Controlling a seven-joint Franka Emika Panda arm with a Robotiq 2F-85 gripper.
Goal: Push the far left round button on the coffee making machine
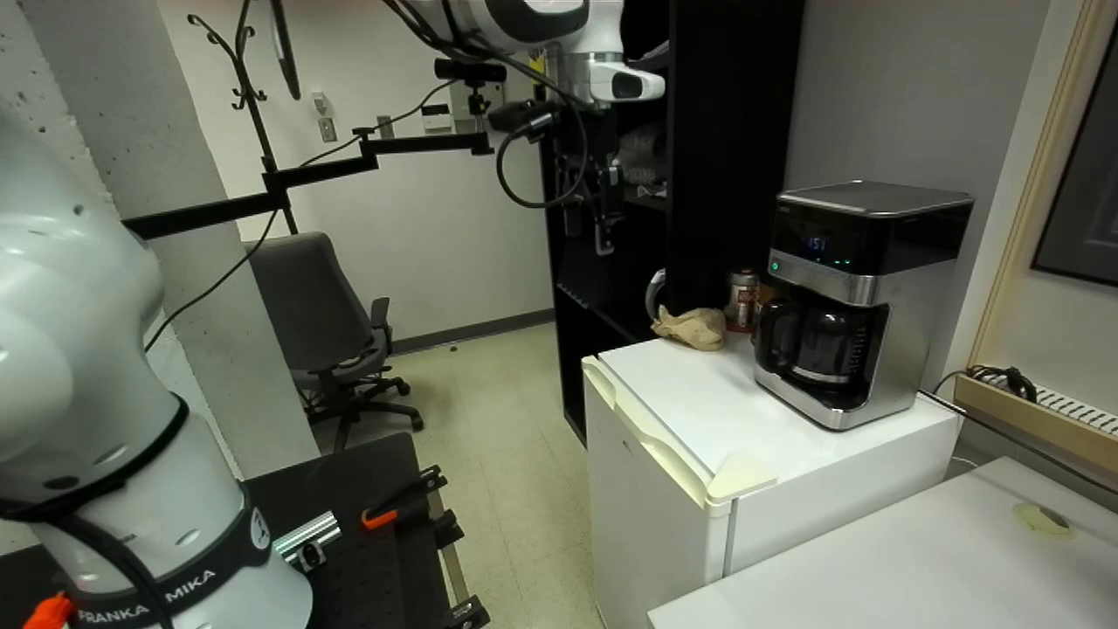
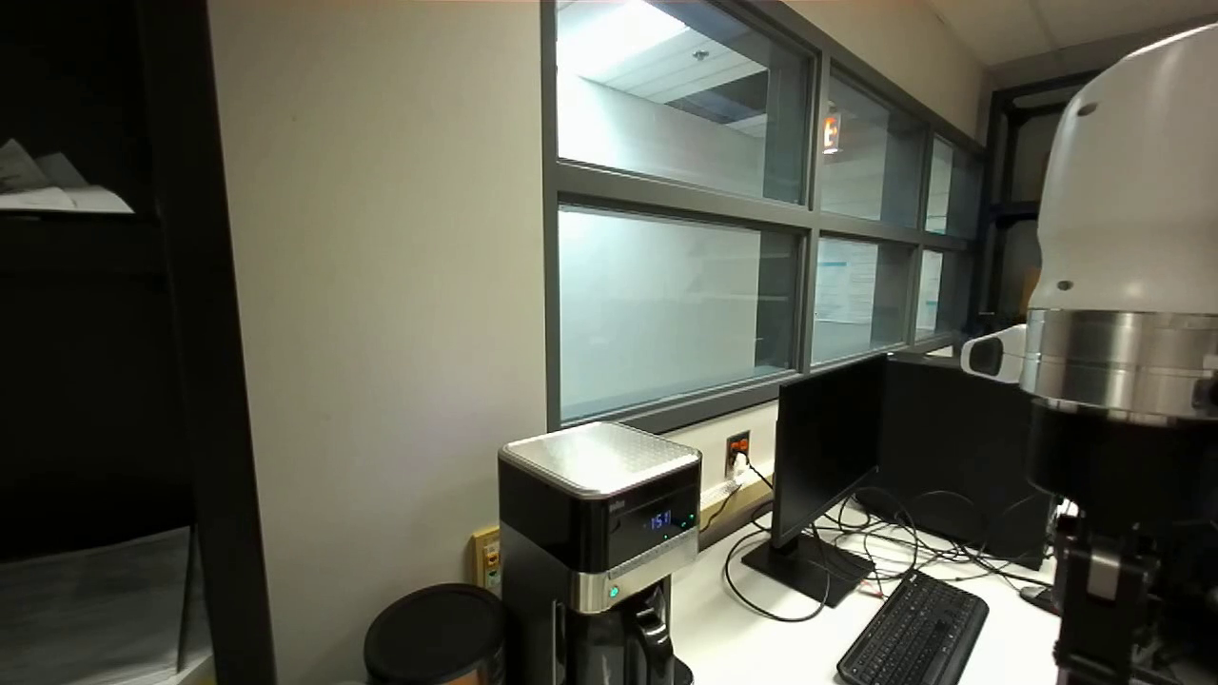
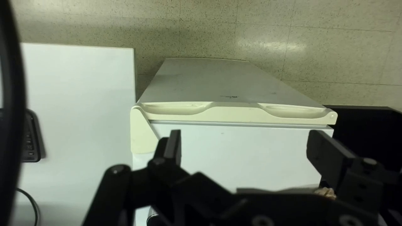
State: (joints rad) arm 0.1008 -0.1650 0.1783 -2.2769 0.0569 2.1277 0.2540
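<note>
The coffee making machine [image 1: 904,336] stands on the white cabinet, boxy, with a silver front band and a dark glass carafe [image 1: 825,345]. It also shows in an exterior view [image 2: 547,528], its lower part cut off. A round button [image 1: 775,266] glows green at the left end of the band; it is lit in an exterior view [image 2: 614,592] too. My gripper [image 1: 589,234] hangs pointing down, apart from the machine, at about the height of its front panel. In the wrist view the fingers [image 3: 243,147] are wide apart with nothing between them.
The white cabinet [image 3: 238,150] lies below the gripper. A crumpled brown bag [image 1: 692,328] and a can [image 1: 742,299] are beside the machine. A black shelf [image 1: 734,131] stands behind. A white desk [image 1: 908,559] holds a monitor [image 2: 826,447] and keyboard [image 2: 918,628].
</note>
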